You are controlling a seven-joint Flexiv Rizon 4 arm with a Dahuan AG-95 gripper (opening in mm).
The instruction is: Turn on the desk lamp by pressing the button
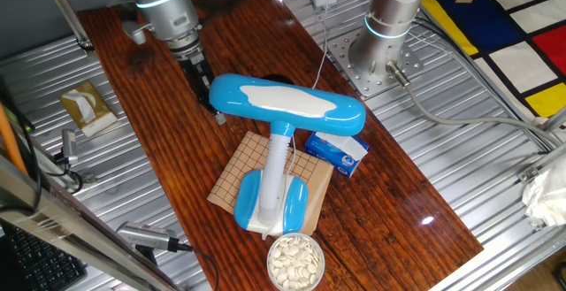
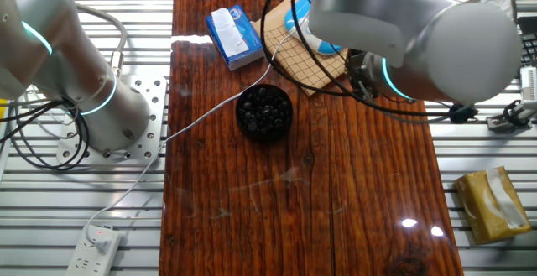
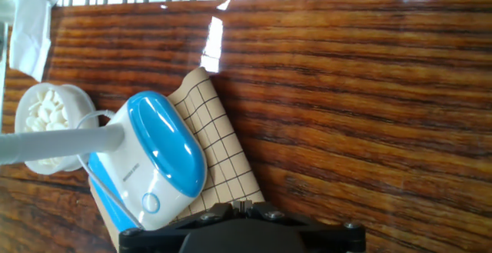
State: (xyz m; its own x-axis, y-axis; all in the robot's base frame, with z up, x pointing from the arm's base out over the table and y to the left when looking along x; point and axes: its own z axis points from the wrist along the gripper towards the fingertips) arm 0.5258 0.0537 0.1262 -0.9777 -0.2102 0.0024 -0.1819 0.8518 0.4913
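One fixed view: the gripper [image 1: 210,103] hangs behind the desk lamp [image 1: 285,105] head end; the base stands on a gridded board [image 1: 237,174], toward the bowl of white pieces [image 1: 295,260].

Other fixed view: the arm hides the lamp; a black bowl [image 2: 264,112] stands near.

Hand view: the button [image 3: 151,203] lies lower left. Finger state: closed.

1. The desk lamp [image 1: 283,105] has a long sky-blue oval head with a white panel, lying level.
2. A white stem [image 1: 278,163] rises upright from its blue-and-white rounded base [image 3: 154,161].
3. The base rests on a gridded board; a round button [image 3: 151,203] sits on it.
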